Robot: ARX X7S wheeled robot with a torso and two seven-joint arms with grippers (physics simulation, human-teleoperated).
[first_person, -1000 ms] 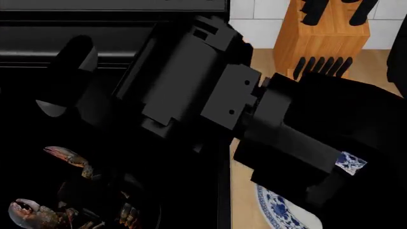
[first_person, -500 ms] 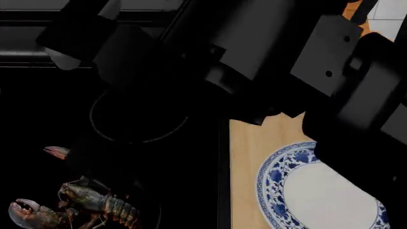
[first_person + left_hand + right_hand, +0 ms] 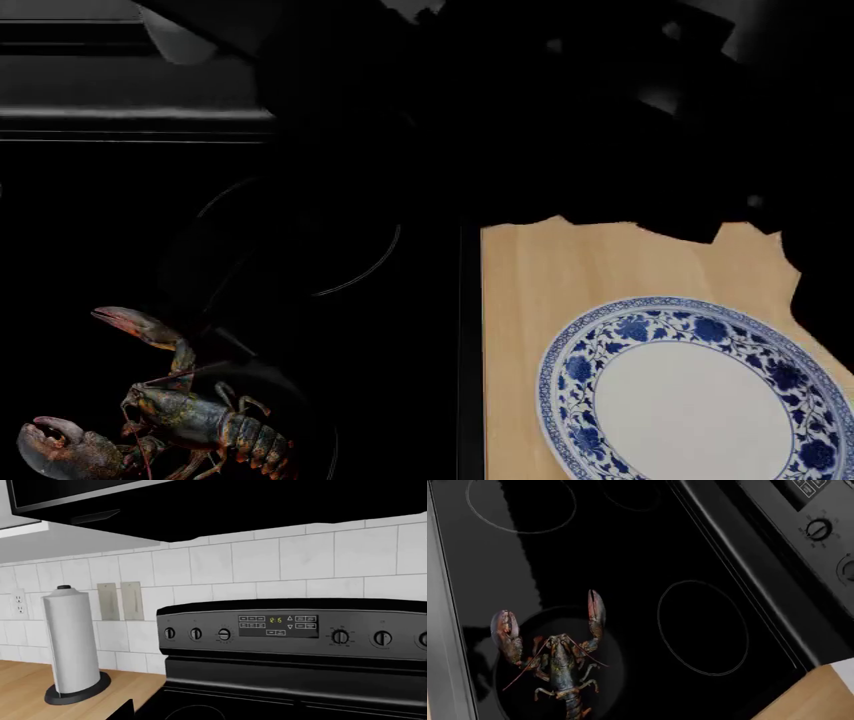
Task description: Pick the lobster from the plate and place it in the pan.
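Lying in pan (image 3: 560,665), lobster (image 3: 560,665) (arm now lifted away)

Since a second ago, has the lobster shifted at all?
No. In the head view the lobster lies in the pan, its claws at the same spots left of the stovetop's edge.

Paper towel roll (image 3: 71,642) on wooden counter (image 3: 20,687) beside black stove (image 3: 293,650) (knobbed control panel).

I see a dark greenish-brown lobster (image 3: 200,425) with an orange-red tail tip in the black pan (image 3: 514,680); beside the black stove (image 3: 334,330), my plate (image 3: 577,370) is white, blue-flowered at the rim.
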